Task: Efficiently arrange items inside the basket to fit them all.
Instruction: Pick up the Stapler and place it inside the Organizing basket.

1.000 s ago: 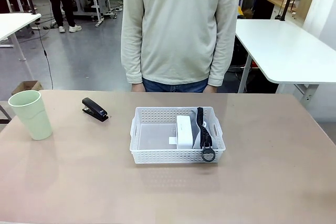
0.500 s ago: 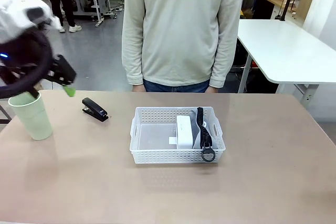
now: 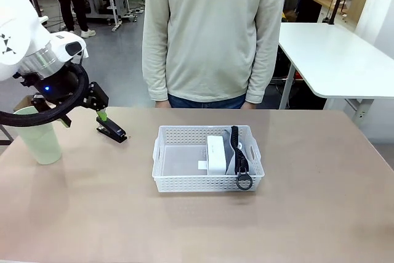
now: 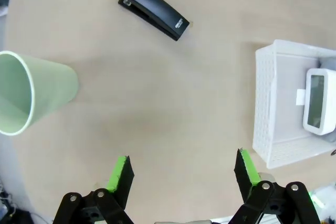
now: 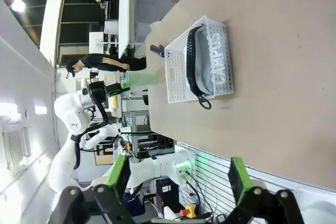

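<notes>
The white mesh basket (image 3: 184,182) sits mid-table, holding the white boxy device (image 3: 215,154) and, on its right side, the grey "CAMPUS" pouch (image 5: 216,65) standing on edge with its black strap (image 3: 241,163) hanging over the front rim. The black stapler (image 3: 111,129) lies on the table left of the basket, with the pale green cup (image 3: 38,145) upright farther left. My left gripper (image 3: 86,115) hovers open above the table between cup and stapler; from its own camera I see the stapler (image 4: 153,10), cup (image 4: 32,94), basket (image 4: 269,98) and device (image 4: 318,102) below. My right gripper (image 5: 178,178) is open, empty, far from the basket (image 5: 176,62).
A person in a cream sweater (image 3: 212,29) stands at the far table edge, arms hanging. The basket's left half is bare. Open tabletop lies in front of and right of the basket. White tables (image 3: 332,53) stand behind.
My left arm has swung in from the left edge and dropped lower, toward the stapler. The items and basket have not moved.
</notes>
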